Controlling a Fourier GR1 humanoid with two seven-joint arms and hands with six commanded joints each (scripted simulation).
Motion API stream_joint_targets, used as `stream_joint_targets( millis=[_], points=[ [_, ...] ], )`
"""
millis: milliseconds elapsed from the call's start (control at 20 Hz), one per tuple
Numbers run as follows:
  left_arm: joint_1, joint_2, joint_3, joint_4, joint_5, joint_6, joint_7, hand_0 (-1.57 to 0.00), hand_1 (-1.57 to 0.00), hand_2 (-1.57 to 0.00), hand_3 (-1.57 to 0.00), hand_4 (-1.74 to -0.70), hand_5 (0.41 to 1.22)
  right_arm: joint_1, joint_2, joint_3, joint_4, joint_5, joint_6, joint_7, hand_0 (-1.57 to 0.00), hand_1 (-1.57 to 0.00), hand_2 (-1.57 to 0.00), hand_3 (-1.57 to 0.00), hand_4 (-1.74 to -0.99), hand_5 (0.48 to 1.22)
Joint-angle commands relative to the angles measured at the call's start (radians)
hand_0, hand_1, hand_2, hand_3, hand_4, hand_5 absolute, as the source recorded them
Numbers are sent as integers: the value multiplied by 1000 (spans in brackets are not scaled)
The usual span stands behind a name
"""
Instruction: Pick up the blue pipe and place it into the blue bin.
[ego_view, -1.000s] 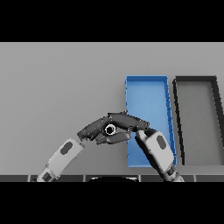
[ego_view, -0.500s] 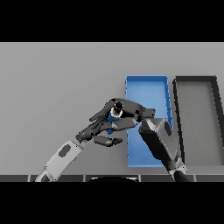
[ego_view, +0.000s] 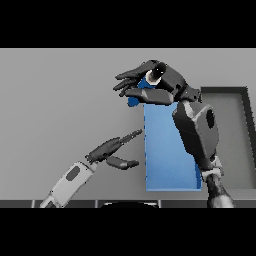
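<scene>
Head view showing right hand (ego_view: 152, 85) curling round blue pipe (ego_view: 134, 101) above blue bin's (ego_view: 170, 150) far end, release remaining; left hand (ego_view: 111, 150) hanging relaxed.

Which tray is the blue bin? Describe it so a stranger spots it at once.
Two long trays lie side by side on the grey table's right half. The blue bin is the left one, with the right hand holding the blue pipe at its far end. Its bright blue sets it apart from the dark tray beside it.
</scene>
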Motion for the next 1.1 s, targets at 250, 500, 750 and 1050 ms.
stream_joint_targets(
  millis=[250,500,750,1050],
  points=[
    [-3,9,4,-4,-21,17,18,1,1,1,1,-827,467,33,-86,-115,242,125,17,12,-1571,-1571,-1571,-1571,-1499,1221],
    [7,23,5,-14,-19,12,19,1,1,1,1,-828,462,162,-99,-163,319,201,8,32,-1571,-1571,-1571,-1571,-1499,1221],
    [11,25,4,-15,-18,7,10,1,1,1,1,-828,469,322,-78,-163,311,284,-65,135,-1571,-1571,-1571,-1571,-1499,1221],
    [9,22,0,-20,-18,7,18,1,1,1,1,-827,472,473,-146,7,320,292,-156,141,-1571,-1571,-1571,-1041,-1603,1221]
  ],
)
